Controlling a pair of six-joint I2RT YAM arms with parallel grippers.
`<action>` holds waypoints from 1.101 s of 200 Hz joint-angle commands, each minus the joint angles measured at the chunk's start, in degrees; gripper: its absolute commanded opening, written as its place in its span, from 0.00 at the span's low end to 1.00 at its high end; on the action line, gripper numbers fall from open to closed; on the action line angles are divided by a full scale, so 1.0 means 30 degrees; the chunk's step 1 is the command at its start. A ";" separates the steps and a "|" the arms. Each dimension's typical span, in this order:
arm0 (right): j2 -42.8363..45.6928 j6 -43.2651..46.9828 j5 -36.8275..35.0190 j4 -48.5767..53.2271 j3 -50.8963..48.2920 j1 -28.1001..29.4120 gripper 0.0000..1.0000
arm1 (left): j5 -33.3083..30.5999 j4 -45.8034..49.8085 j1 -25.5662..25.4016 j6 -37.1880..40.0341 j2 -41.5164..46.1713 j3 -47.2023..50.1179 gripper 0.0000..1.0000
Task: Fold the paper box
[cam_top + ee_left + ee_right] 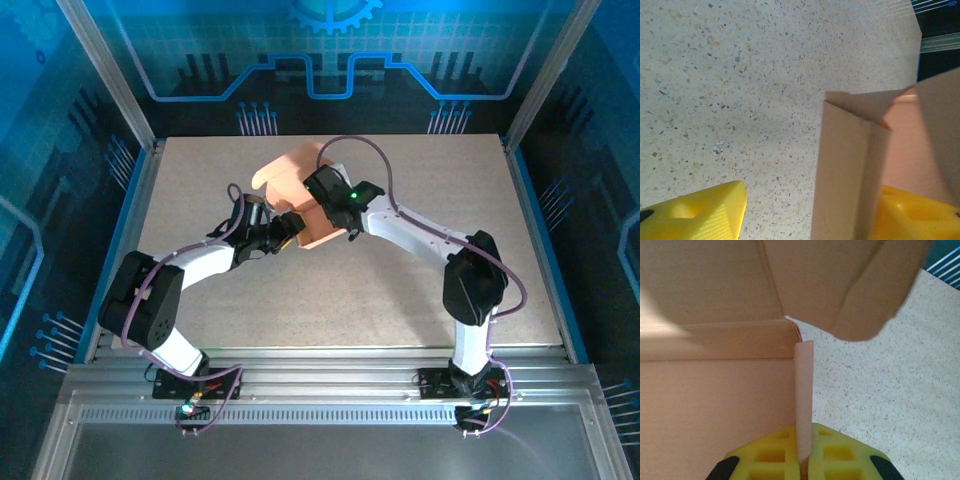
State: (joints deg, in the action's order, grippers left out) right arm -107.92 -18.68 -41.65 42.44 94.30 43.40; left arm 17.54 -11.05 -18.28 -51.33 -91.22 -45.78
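The paper box [290, 170] is salmon-pink cardboard, half raised at mid-table, with a rounded flap pointing to the far left. My right gripper [320, 190] reaches over it from the right. In the right wrist view its yellow fingers [770, 460] are shut on a thin upright side wall, and the paper box [715, 405] shows its inner panel to the left and a rounded flap above. My left gripper [290, 233] sits at the box's near-left corner. It stands open in the left wrist view [812, 200], with a creased wall of the paper box [845, 165] just inside the right finger [915, 215].
The speckled table [420, 270] has room to the right and in front of the box. Blue rails and aluminium posts [535, 230] border it on both sides. Both forearms angle in toward the middle.
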 commanded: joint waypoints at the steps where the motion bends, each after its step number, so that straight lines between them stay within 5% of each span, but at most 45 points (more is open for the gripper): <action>1: -0.0177 -0.0666 -0.0835 0.0711 0.0473 -0.0085 0.00 | -0.0585 -0.0121 -0.0146 -0.0407 0.0817 0.0127 0.63; 53: -0.0346 -0.0802 -0.0592 0.0934 0.0647 -0.0262 0.00 | -0.1000 -0.0553 -0.0273 -0.1349 0.1626 0.1118 0.60; 73: -0.0612 -0.1206 -0.0023 0.1217 0.1032 -0.0458 0.00 | -0.1582 -0.1922 -0.0351 -0.2187 0.1880 0.2092 0.73; 111: -0.0855 -0.1891 0.0969 0.1693 0.1364 -0.0989 0.00 | -0.2559 -0.2462 -0.0336 -0.2356 0.2994 0.3152 0.75; 220: -0.1005 -0.2095 0.1911 0.1697 0.1436 -0.0990 0.00 | -0.1504 -0.4611 -0.0687 -0.2876 0.0748 0.2370 0.48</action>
State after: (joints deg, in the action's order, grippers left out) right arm -109.91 -23.59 -36.97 46.59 96.86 40.71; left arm 11.81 -22.74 -19.59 -59.07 -87.09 -36.97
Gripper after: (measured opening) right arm 0.070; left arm 0.507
